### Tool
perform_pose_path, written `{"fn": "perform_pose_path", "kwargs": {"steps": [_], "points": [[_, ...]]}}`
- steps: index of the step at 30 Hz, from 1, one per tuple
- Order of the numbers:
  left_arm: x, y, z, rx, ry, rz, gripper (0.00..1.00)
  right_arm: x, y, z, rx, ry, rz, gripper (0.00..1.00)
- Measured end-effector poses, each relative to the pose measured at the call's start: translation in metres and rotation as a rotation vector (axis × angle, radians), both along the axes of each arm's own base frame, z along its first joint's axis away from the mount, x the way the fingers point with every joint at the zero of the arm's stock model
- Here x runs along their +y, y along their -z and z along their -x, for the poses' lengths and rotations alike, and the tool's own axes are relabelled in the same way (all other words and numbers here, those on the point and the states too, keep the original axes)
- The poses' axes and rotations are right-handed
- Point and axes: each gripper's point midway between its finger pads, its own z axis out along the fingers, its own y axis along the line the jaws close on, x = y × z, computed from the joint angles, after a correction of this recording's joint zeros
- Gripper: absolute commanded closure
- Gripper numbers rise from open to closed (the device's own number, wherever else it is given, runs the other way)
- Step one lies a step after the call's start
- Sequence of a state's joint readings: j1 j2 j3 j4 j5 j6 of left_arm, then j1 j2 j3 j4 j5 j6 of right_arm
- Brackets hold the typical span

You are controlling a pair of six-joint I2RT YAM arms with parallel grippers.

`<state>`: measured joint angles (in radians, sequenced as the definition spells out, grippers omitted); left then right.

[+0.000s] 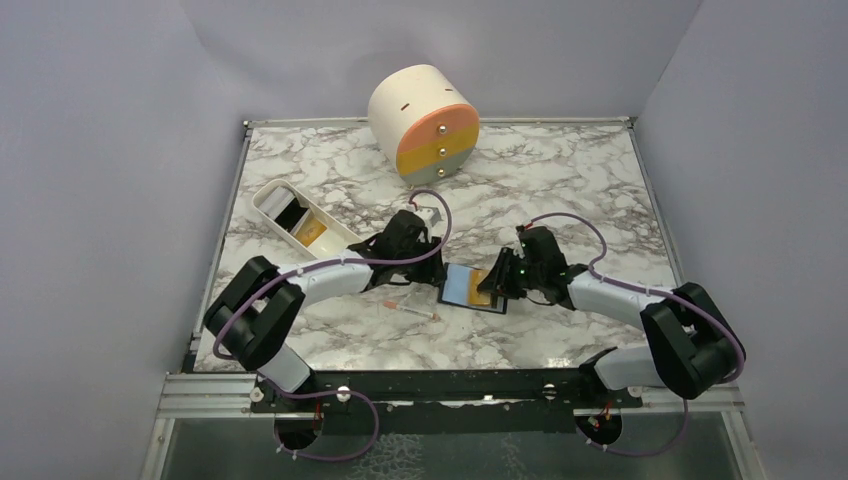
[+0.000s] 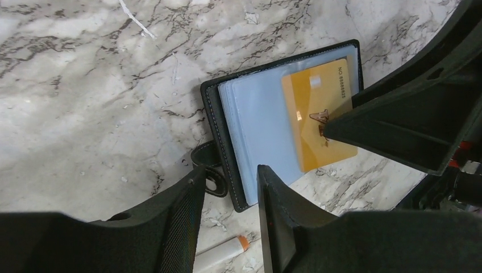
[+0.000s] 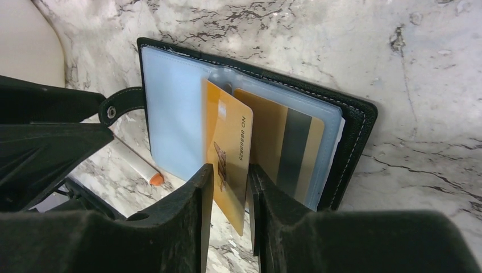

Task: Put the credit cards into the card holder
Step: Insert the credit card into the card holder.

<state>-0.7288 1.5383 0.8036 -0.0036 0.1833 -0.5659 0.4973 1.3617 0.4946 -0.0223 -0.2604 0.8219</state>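
The black card holder [image 1: 462, 287] lies open on the marble between both arms, its clear sleeves up [image 2: 256, 125] [image 3: 355, 131]. An orange-yellow credit card [image 3: 227, 131] stands tilted with one end in a sleeve. Its free end sits between the fingers of my right gripper [image 3: 230, 173], whose jaws stand apart, wider than the thin card. A second card with a dark stripe [image 3: 290, 148] is inside a sleeve. My left gripper [image 2: 230, 187] is open just off the holder's near corner, touching nothing. The same orange-yellow card [image 2: 318, 114] shows under a right finger [image 2: 398, 131].
A thin white stick with an orange tip [image 1: 410, 312] [image 2: 219, 253] lies just left of the holder. A white oblong tray [image 1: 268, 202] with black and orange-yellow items sits at the left. A round cream drawer box [image 1: 425, 120] stands at the back.
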Motion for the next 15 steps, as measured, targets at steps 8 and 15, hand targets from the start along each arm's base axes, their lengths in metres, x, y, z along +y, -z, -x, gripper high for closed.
{"fn": "perform_pose_path", "kwargs": {"steps": [8,15], "points": [[-0.007,0.027,0.013,0.095,0.035,0.017,0.74,-0.009,0.001,0.004,0.009,0.013,0.046,0.71],[-0.009,0.032,0.016,0.111,0.041,0.026,0.81,-0.017,-0.001,0.007,0.009,0.029,0.079,0.65]]}}
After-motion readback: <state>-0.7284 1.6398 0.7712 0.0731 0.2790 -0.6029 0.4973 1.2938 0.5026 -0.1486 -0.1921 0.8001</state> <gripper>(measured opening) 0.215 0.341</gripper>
